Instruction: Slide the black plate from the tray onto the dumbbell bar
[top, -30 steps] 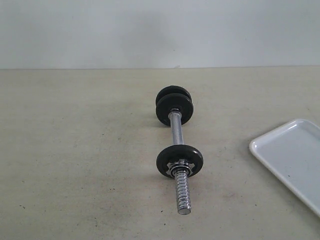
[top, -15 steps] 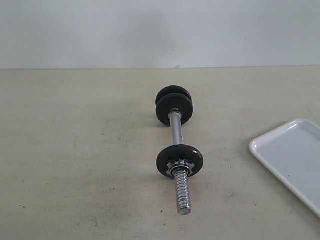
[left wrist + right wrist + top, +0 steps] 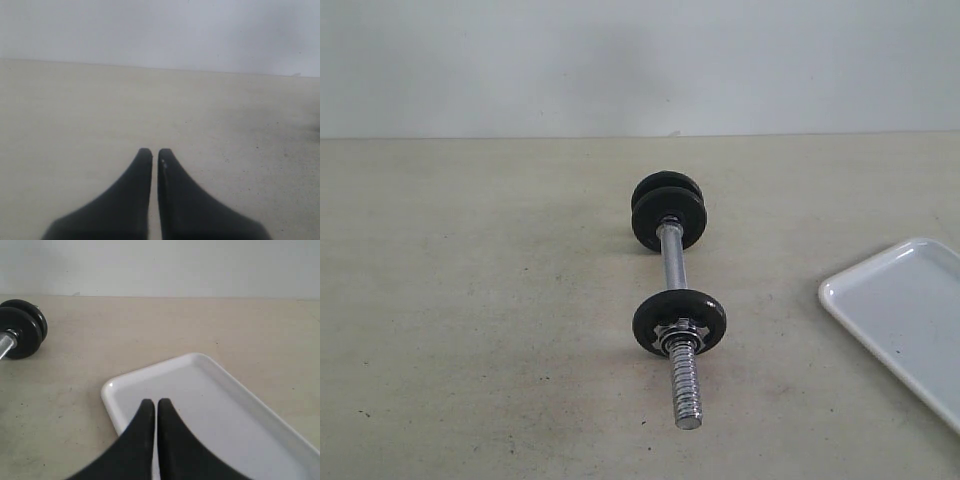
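Observation:
The dumbbell bar (image 3: 672, 262) lies in the middle of the table, its threaded near end pointing toward the exterior camera. One black disc (image 3: 713, 318) with a chrome nut sits near that end. Two black discs (image 3: 668, 212) stand pressed together at the far end, also seen in the right wrist view (image 3: 22, 329). I cannot tell which of these is the black plate. What shows of the white tray (image 3: 880, 258) is bare. My right gripper (image 3: 155, 402) is shut and empty over the tray's corner (image 3: 150, 371). My left gripper (image 3: 155, 152) is shut and empty over bare table.
The beige tabletop (image 3: 470, 300) runs back to a plain pale wall. The tray reaches past the right edge of the exterior view. Neither arm shows in the exterior view.

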Action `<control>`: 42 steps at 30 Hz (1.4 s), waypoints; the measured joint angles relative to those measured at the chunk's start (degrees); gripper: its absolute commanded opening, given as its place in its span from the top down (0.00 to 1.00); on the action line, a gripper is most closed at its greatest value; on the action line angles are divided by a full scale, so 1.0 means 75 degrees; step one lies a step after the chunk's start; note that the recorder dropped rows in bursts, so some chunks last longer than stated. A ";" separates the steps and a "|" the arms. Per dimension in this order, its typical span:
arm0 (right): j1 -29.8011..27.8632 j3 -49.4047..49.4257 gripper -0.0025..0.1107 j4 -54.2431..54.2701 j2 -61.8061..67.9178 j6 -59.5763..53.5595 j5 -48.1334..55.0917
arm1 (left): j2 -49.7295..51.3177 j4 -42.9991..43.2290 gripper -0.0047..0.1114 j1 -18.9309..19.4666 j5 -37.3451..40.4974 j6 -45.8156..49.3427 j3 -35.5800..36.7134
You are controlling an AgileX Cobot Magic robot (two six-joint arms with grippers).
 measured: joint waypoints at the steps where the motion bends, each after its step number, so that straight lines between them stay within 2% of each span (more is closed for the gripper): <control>1: 0.0000 0.0000 0.98 0.0000 0.0000 0.0000 0.0000 | 0.0000 0.0000 0.92 0.0000 0.0000 0.0000 0.0000; 25: 0.0000 0.0000 0.98 0.0000 0.0000 0.0000 0.0000 | 0.0000 0.0029 0.92 0.0000 0.0000 0.0000 0.0000; 31: 0.0000 0.0000 0.98 0.0000 0.0000 0.0000 0.0000 | 0.0000 0.0029 0.92 -0.0238 0.0000 0.0000 0.0000; 42: 0.0000 0.0000 0.98 0.0000 0.0000 0.0000 0.0000 | 0.0000 0.0029 0.92 -0.0270 0.0000 0.0000 0.0000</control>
